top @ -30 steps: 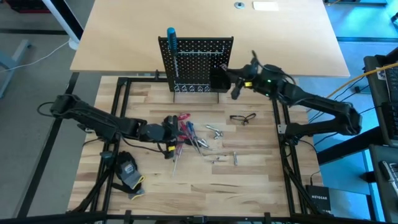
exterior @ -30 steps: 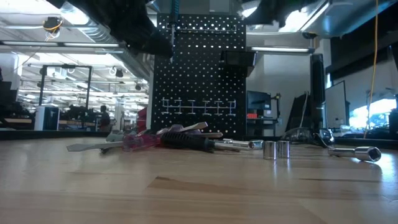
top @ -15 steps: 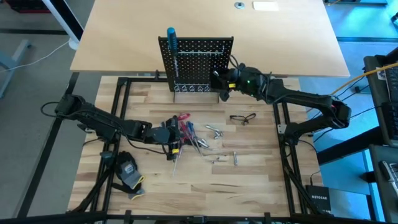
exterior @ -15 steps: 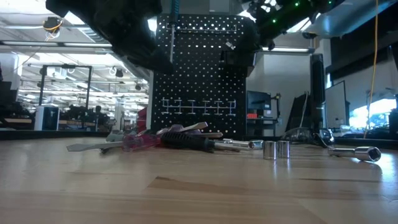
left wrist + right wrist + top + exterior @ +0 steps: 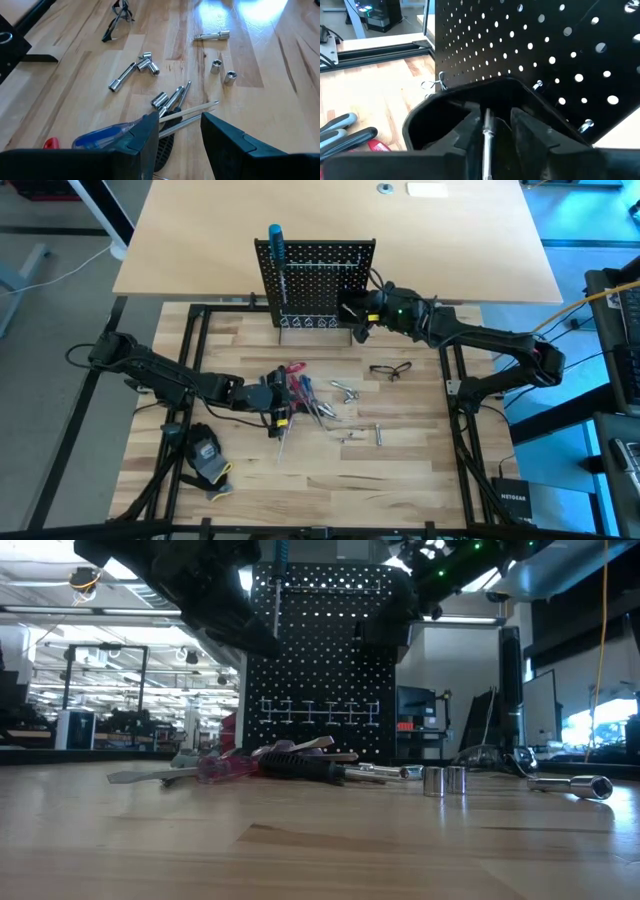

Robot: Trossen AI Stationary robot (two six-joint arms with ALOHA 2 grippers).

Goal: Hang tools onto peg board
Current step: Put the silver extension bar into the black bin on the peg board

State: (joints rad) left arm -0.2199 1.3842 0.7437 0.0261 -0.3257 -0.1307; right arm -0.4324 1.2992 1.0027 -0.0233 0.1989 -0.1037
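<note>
The black peg board [image 5: 318,275] stands upright at the back, and a blue-handled screwdriver [image 5: 275,238] hangs at its left. My right gripper [image 5: 352,316] is at the board's small black bin [image 5: 432,122]. Its fingers are a little apart around a slim silver bit [image 5: 487,134] that points down into the bin. My left gripper [image 5: 280,398] hovers open just over the pile of tools [image 5: 305,395]. Silver shafts [image 5: 192,109] lie between its fingers [image 5: 150,132], with a blue handle [image 5: 100,137] beside them.
Loose silver sockets [image 5: 222,71] and an extension piece [image 5: 132,72] lie right of the pile. Safety glasses [image 5: 390,369] rest further right. A black-and-yellow glove [image 5: 207,455] lies at the front left. Black frame rails [image 5: 195,370] border the wooden worktop.
My right arm dipped lower at the bin, and its fingers have parted slightly. The left arm stayed over the pile.
</note>
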